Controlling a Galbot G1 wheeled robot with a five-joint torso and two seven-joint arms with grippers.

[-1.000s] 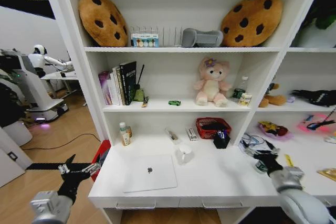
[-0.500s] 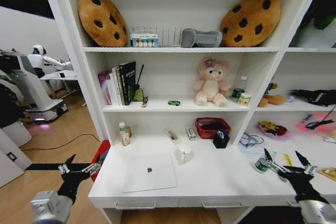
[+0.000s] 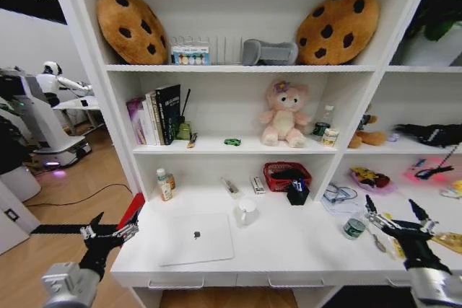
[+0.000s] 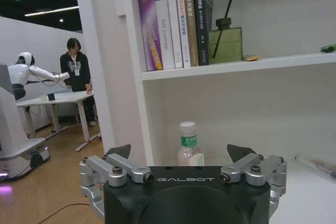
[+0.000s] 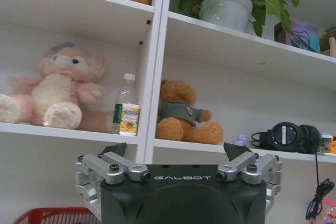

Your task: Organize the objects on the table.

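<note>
Head view puts the silver laptop [image 3: 196,239] lower centre on the white desk [image 3: 289,250]; left gripper [image 3: 110,234] hangs lower left, spread wide, holding nothing; right gripper [image 3: 398,220] lower right, likewise wide, just beside a small jar [image 3: 354,227].

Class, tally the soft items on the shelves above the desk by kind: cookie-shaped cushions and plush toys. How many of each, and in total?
Cookie-shaped cushions: 2
Plush toys: 2, a pink bear and a brown bear
Total: 4

Smooth matt white surface [image 3: 289,250], matt silver metal laptop [image 3: 196,238], fluffy cloth plush bear [image 3: 284,114], clear glossy plastic jar [image 3: 354,227].
</note>
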